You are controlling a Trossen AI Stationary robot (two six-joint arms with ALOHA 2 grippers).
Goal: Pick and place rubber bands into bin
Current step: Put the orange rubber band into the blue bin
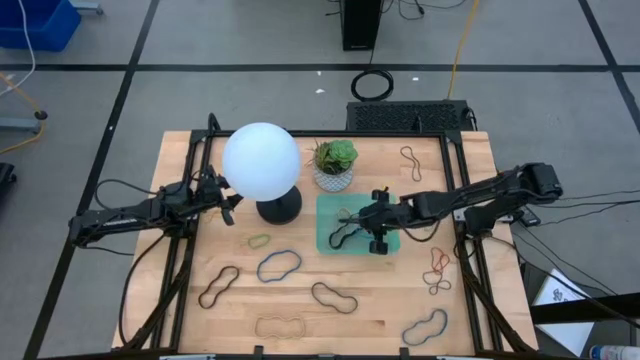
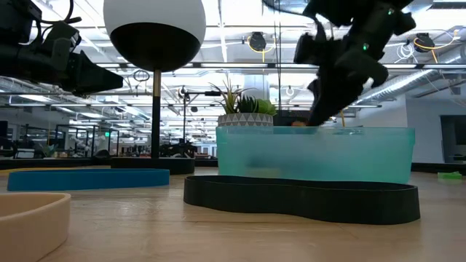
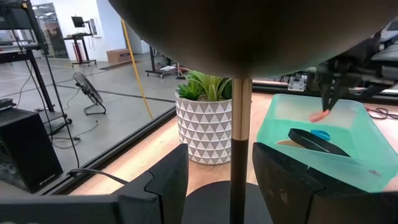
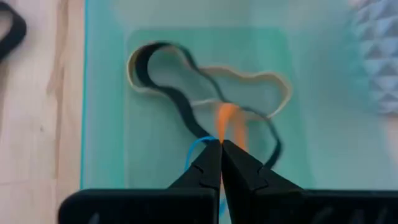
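My right gripper (image 1: 352, 217) reaches slanting down into the mint-green bin (image 1: 330, 205), shut on an orange rubber band (image 4: 229, 121). On the bin's floor lie a black band (image 4: 180, 106), a tan band (image 4: 261, 81) and a blue one (image 4: 196, 152). More rubber bands lie flat on the table: blue (image 1: 278, 265), dark (image 1: 218, 287), (image 1: 333, 297), tan (image 1: 280, 326), green (image 1: 259, 241). My left gripper (image 1: 228, 203) waits open and level at the table's left, its fingers short of the lamp's stem (image 3: 239, 124). My right gripper pinches the orange band's near end (image 4: 222, 138) between its two fingertips, coming slanting down from the table's right side. The band hangs as a short loop (image 3: 320, 115) below the tips, inside the bin, over the bands lying there. Whether its free end rests on them cannot be told.
A white globe lamp (image 1: 261, 162) on a black base (image 1: 278, 207) stands left of the bin. A white plant pot (image 1: 334, 165) stands just behind it. More bands lie at the far right (image 1: 411, 157), near right (image 1: 425, 327) and in a cluster (image 1: 437, 270).
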